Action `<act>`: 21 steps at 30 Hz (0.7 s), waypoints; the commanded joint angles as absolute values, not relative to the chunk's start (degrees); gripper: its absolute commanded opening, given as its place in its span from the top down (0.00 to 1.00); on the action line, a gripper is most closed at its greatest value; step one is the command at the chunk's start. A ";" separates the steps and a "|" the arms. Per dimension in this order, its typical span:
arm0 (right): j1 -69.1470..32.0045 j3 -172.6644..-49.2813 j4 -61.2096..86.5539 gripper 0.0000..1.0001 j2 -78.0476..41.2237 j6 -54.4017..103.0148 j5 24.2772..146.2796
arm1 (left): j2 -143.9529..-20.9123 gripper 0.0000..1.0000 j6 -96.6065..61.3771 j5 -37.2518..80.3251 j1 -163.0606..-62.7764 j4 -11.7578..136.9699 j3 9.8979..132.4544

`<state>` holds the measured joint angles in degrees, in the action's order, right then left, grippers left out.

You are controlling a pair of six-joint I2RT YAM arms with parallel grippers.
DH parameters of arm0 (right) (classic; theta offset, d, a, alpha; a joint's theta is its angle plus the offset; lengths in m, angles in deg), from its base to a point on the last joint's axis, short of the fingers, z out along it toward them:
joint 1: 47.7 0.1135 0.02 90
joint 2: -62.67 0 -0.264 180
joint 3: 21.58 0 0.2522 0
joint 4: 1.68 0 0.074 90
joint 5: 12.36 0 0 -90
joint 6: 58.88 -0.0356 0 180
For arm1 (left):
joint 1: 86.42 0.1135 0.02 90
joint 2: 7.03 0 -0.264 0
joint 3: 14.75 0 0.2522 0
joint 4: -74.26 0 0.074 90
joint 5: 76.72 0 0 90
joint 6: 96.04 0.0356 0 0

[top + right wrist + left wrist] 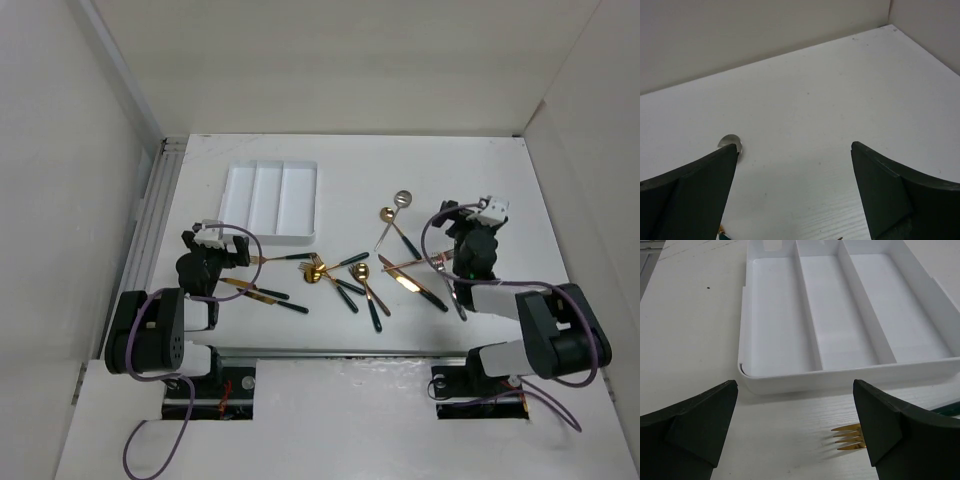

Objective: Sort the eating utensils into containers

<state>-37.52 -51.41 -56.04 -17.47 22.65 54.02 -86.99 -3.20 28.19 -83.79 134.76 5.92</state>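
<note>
The white three-compartment tray [271, 236] lies at the back left; all three compartments show empty in the left wrist view [840, 377]. Gold utensils with dark handles [345, 280] lie scattered across the table's middle, with a silver spoon [402, 199] behind them. My left gripper [222, 240] is open just in front of the tray's near edge; gold fork tines [847, 436] lie beside its right finger. My right gripper [470, 218] is open and empty over bare table, the silver spoon's bowl [731, 141] by its left finger.
White walls enclose the table on the left, back and right. A metal rail [150, 225] runs along the left edge. More utensils [420, 280] lie just in front of the right gripper.
</note>
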 commanded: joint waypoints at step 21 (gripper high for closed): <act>-27.31 -142.13 45.81 0.00 -31.37 41.17 68.74 | -67.31 0.00 32.75 16.38 -87.21 90.56 48.80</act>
